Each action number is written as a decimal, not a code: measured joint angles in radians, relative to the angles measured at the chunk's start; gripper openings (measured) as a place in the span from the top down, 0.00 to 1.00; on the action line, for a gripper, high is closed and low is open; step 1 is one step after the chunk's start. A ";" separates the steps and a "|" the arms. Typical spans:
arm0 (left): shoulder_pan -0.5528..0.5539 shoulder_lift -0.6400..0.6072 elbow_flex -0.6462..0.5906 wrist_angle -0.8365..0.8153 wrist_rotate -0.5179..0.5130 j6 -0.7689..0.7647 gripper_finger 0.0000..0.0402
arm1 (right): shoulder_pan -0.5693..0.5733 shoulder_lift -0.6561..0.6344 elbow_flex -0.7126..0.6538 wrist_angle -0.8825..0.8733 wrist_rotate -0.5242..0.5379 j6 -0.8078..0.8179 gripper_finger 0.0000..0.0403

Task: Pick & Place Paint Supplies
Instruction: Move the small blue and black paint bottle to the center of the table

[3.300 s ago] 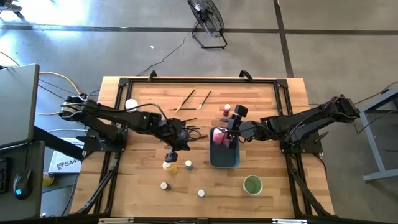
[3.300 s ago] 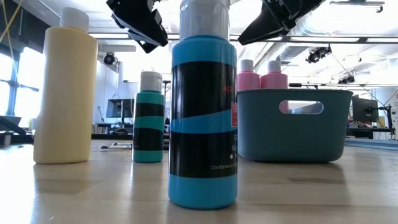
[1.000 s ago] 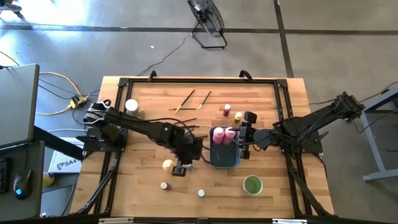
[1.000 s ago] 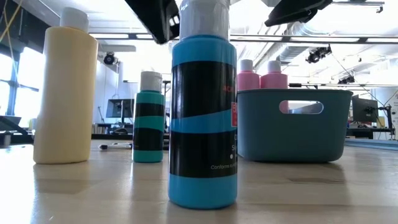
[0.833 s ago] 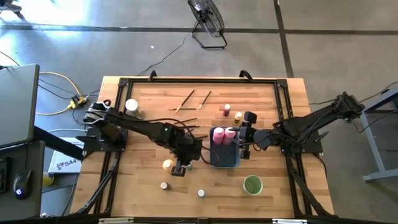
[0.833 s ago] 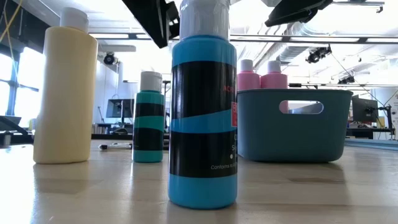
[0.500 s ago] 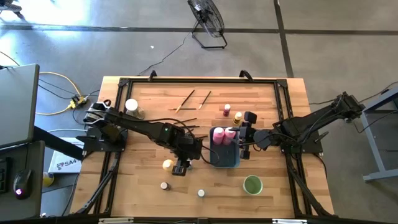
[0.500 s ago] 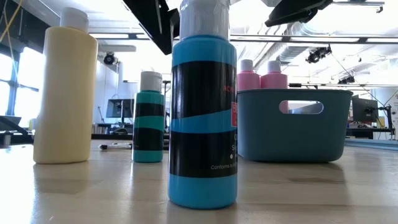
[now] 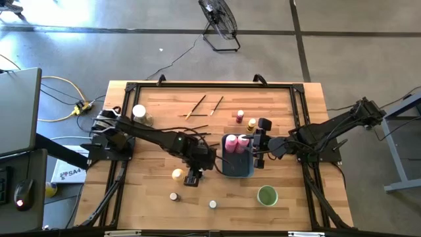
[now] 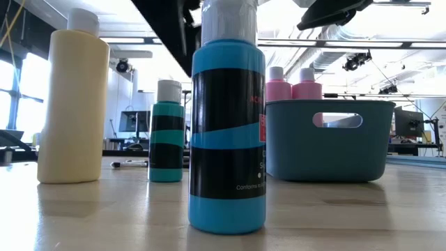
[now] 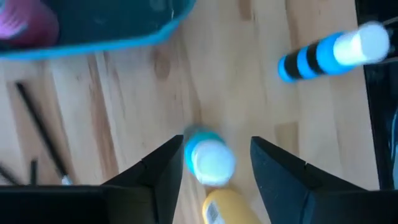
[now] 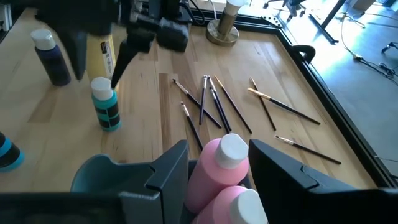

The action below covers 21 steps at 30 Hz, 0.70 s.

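At the wooden surface's left edge the left arm reaches in, and its claw hangs with fingers spread on either side of a teal-striped bottle without touching it, a yellow bottle just beside. Bare boards lie toward the near edge, broken by two small jars. Brushes lie near the far edge. Centre, the blue-grey tray holds two pink bottles; the right claw hovers spread around one, contact unclear. A green cup stands near the right corner.
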<state>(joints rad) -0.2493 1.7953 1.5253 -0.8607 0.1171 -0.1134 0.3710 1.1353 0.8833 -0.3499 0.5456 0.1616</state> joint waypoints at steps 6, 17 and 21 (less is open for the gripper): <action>0.000 0.047 -0.003 -0.055 0.025 0.000 0.55 | 0.000 0.001 0.000 -0.005 -0.004 0.000 0.60; 0.000 0.091 0.000 -0.020 0.022 0.001 0.55 | 0.000 0.001 0.000 -0.006 -0.005 0.000 0.60; 0.000 0.094 -0.003 -0.030 0.016 0.003 0.55 | 0.000 0.001 0.000 -0.005 -0.005 0.000 0.60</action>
<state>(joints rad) -0.2493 1.8896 1.5221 -0.8905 0.1329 -0.1102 0.3710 1.1358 0.8833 -0.3553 0.5407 0.1616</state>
